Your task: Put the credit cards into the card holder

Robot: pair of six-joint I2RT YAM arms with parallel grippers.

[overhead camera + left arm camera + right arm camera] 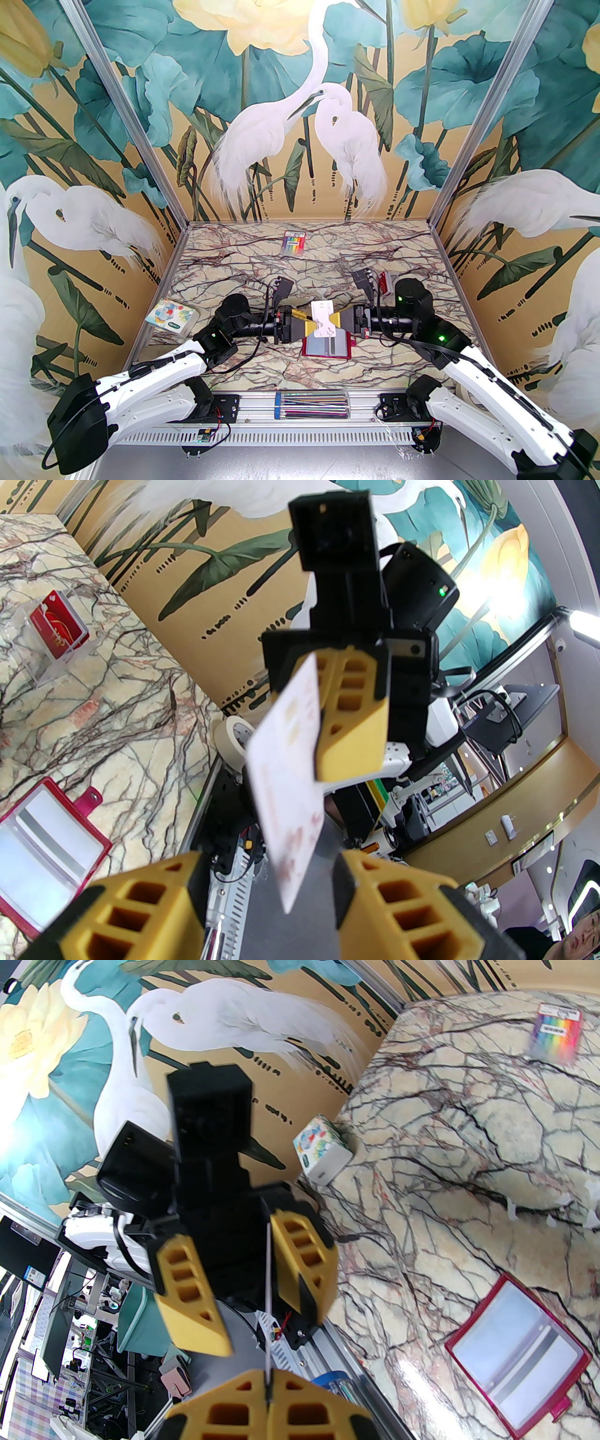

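Top view
Right claw (333, 320): reaching in from the right above the counter (281, 276), pinching the credit card (322, 320).
Left claw (311, 322): facing the right claw from the left, meeting it at the credit card.
Credit card: hanging in the air between the two claws, showing its pale face to the camera.
Card holder (306, 348): lying open on the counter just under the claws, showing grey faces inside.
Rainbow-striped pack (293, 243): lying near the far edge of the counter.
Patterned white box (169, 316): sitting at the left edge, well apart from the claws.

Left wrist view
Left claw (267, 892): standing spread, flanking the lower end of the credit card (286, 780), not visibly touching it on either side.
Right claw (323, 756): gripping the upper part of the card from the opposite side, holding it tilted.
Card holder (89, 801): lying open at the lower left, well below the card.

Right wrist view
Right claw (267, 1396): pressing together on the credit card (268, 1288), showing it edge-on as a thin line.
Left claw (265, 1325): standing spread around the card, leaving it nearer the finger on the counter side.
Card holder (562, 1405): lying open on the counter at the lower right, apart from both claws.
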